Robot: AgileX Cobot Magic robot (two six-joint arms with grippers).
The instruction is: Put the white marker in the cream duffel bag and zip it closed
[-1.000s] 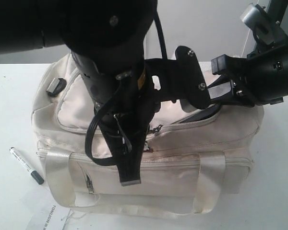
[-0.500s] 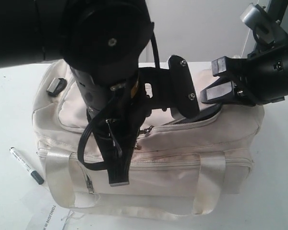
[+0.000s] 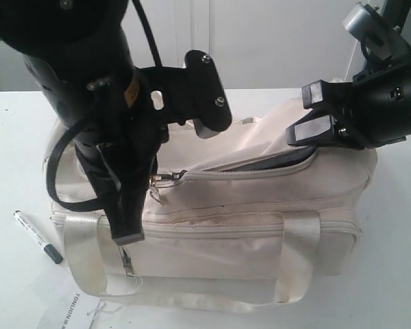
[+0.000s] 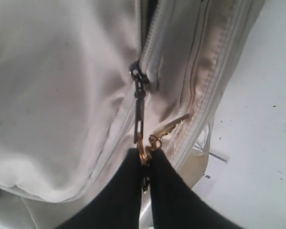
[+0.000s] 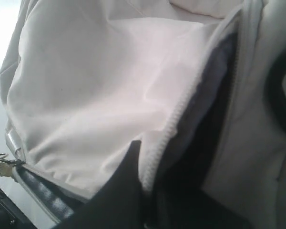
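- Fabric, soft and pale, makes up the cream duffel bag (image 3: 246, 205). It sits upright on the white table (image 3: 14, 137), filling the middle of the exterior view.
- Its curved top flap is raised at the right end, and a dark slit of interior shows under it.
- A front pocket zip runs along the bag's face, above the webbing handle (image 3: 301, 260), which loops down to the front edge.
- The white marker (image 3: 35, 235) is thin, with dark print on its barrel and a black cap at the near end. It lies flat on the table just beside the bag's left front corner, outside the bag.
- The left hand (image 4: 145, 167) has its fingers pressed together on the ring end of the gold zipper pull (image 4: 168, 128) at the main zip.
- The right hand (image 5: 150, 205) is closed tight on the flap's toothed edge at the bag's right end.
- Count: one bag, one marker and two hands.
- One handle loop is in view.
- Two pull pieces hang at the slider, the gold one and a dark link strip (image 4: 139, 109).
- One printed paper sheet (image 3: 68, 312) pokes out from under the bag's left front corner.
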